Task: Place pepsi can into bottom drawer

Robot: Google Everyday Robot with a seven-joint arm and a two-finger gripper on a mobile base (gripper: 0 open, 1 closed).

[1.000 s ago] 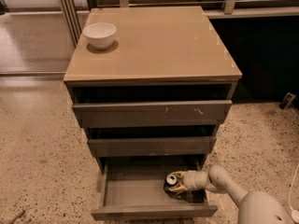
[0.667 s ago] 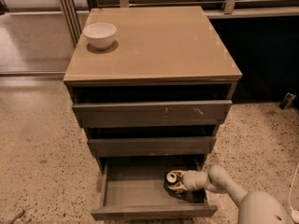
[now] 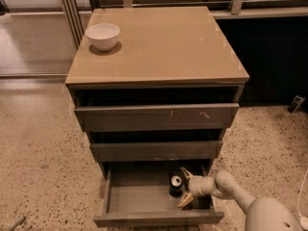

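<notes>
The pepsi can [image 3: 175, 185], dark with a silver top, stands upright in the right part of the bottom drawer [image 3: 137, 197], which is pulled out below the other two drawers. My gripper [image 3: 181, 187] reaches into the drawer from the right. Its two tan fingers [image 3: 186, 173] are spread open, one behind and one in front of the can's right side. They no longer clamp the can.
A white bowl [image 3: 102, 35] sits on the back left of the cabinet top [image 3: 163, 42]. The top drawer [image 3: 156, 115] and middle drawer [image 3: 156, 150] stick out slightly above the gripper. Speckled floor surrounds the cabinet; a dark wall is at right.
The gripper was closed on the can inside the drawer; now its fingers have spread apart and the can stands free on the drawer floor.
</notes>
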